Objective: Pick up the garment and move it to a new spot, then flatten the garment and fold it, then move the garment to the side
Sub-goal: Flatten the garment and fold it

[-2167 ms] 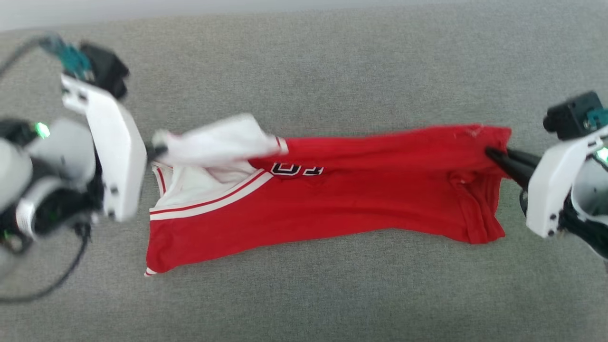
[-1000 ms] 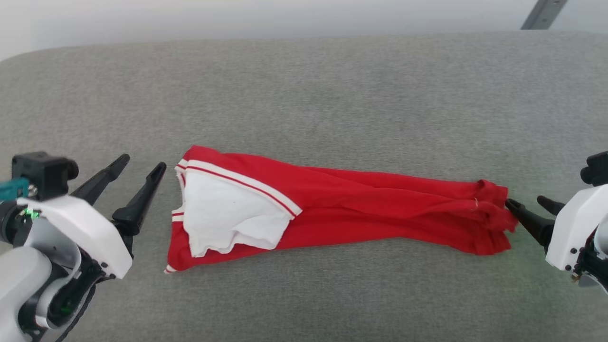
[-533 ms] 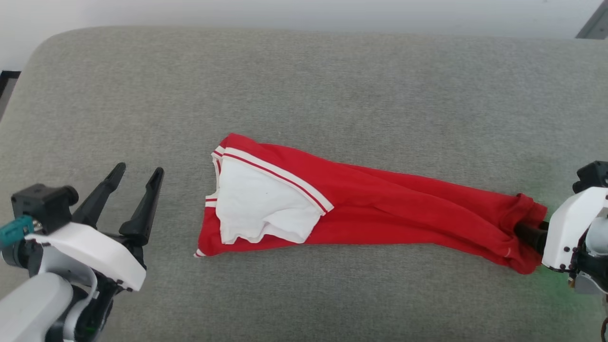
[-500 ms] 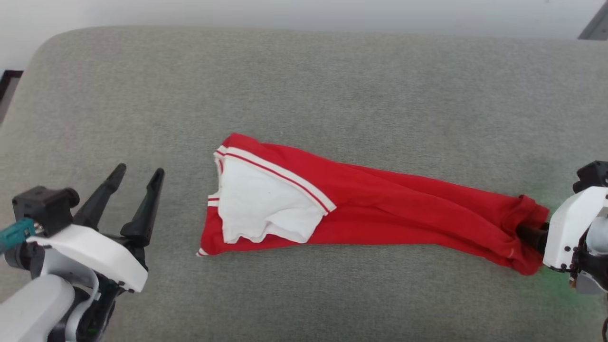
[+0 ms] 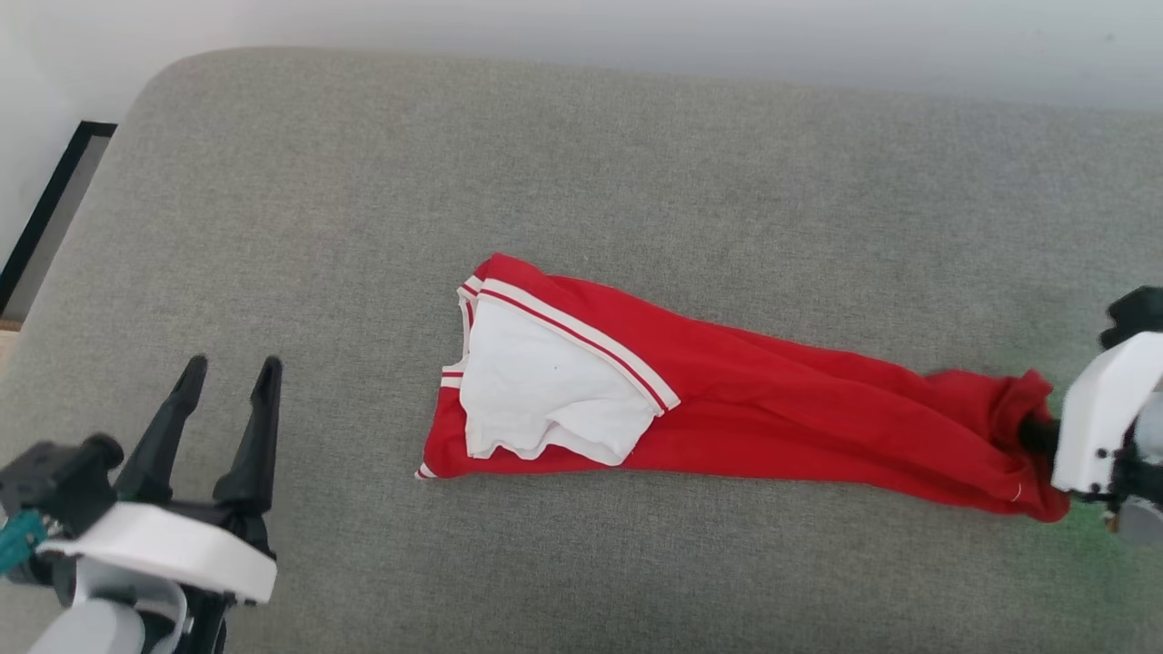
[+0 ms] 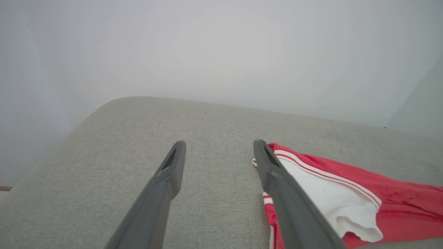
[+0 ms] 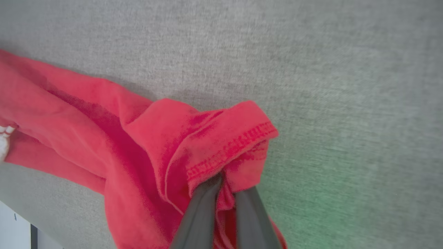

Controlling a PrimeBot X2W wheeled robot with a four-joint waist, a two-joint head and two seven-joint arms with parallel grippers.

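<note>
**Grey cushion [image 5: 581, 182], red shirt [image 5: 800, 413] clamped at one end**

1. Cushion. The surface is grey woven fabric with a rounded far-left corner. A pale wall [image 5: 636, 27] stands behind its far edge.

2. Shirt. The shirt lies on the cushion, right of centre, drawn into a long narrow band that runs left to right. The left end is the wider one and lies flat. The right end narrows and gathers into folds near the right edge of the picture.

3. Right gripper [image 7: 226, 185]. The unit sits at the right end of the shirt. Its two dark fingers are pressed together, with a fold of red cloth pinched between them. The fingertips are buried in the bunched cloth. Its white housing stands just right of the gathered end.

4. Left gripper [image 5: 233, 365]. The unit is at the near left, well apart from the shirt. Its two dark fingers are spread wide and point toward the far side. The tips do not touch the cushion.

5. White sleeve [image 5: 545, 400]. It lies folded on top of the red cloth at the left end.

6. Striped trim [image 5: 581, 338]. A red and white band runs along the far edge of the sleeve.

7. Hem [image 7: 232, 148]. The stitched edge curls over the right gripper's fingers.
</note>
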